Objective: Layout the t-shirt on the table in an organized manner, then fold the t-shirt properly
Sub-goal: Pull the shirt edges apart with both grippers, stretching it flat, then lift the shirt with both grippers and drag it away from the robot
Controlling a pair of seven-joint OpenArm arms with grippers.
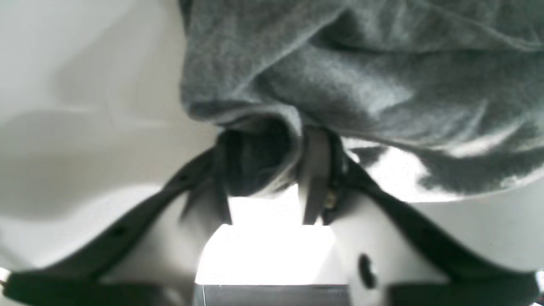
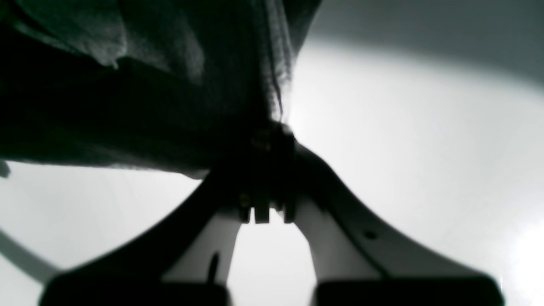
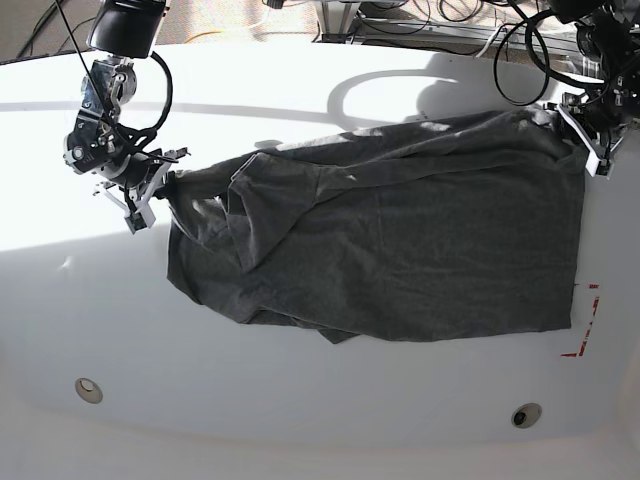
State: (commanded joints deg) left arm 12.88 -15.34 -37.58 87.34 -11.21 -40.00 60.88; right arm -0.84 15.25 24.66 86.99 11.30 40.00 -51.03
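Layout incomplete: the t-shirt [image 3: 400, 250] lies rumpled across the table [image 3: 300, 400], the left gripper [image 3: 590, 135] and right gripper [image 3: 160, 190] each clamped on opposite edges (folding not begun).

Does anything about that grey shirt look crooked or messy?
Yes. The t-shirt is rumpled near the right gripper, its cloth folded over itself there; the end by the left gripper lies flatter.
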